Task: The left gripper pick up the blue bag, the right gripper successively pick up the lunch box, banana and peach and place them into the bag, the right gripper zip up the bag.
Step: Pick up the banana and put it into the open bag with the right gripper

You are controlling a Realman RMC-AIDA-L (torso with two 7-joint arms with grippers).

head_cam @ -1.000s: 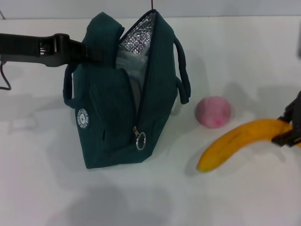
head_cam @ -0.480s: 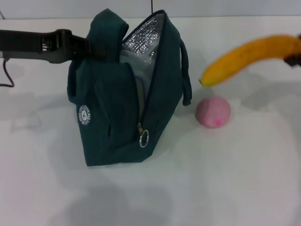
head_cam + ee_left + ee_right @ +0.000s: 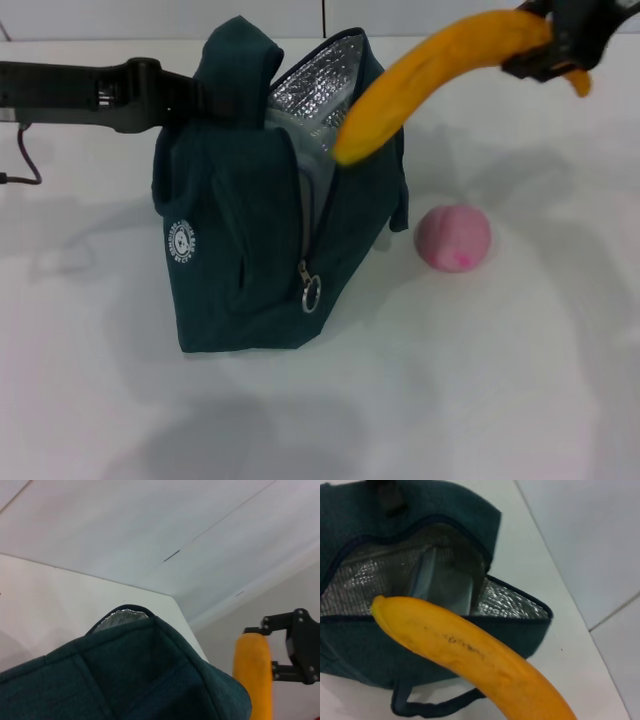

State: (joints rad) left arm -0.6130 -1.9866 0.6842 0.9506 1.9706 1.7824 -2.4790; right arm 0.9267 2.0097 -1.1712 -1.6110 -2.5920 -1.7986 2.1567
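The blue bag (image 3: 250, 250) stands on the white table with its mouth open and its silver lining showing. My left gripper (image 3: 195, 98) comes in from the left and is shut on the bag's raised rim. Above it, my right gripper (image 3: 555, 42) is shut on the stem end of the banana (image 3: 430, 70). The banana's free tip hangs over the bag's opening. In the right wrist view the banana (image 3: 470, 655) crosses above the open bag (image 3: 365, 645), and the clear lunch box (image 3: 445, 582) lies inside. The pink peach (image 3: 453, 237) rests on the table right of the bag.
The zip pull ring (image 3: 311, 293) hangs low on the bag's front edge. A dark cable (image 3: 25, 160) hangs from my left arm at the far left. In the left wrist view the bag's fabric (image 3: 125, 680) fills the lower part, with the banana (image 3: 252, 675) beyond it.
My right gripper has lifted the banana off the table and carried it up and left, from beside the peach to over the bag's mouth. The bag has barely shifted.
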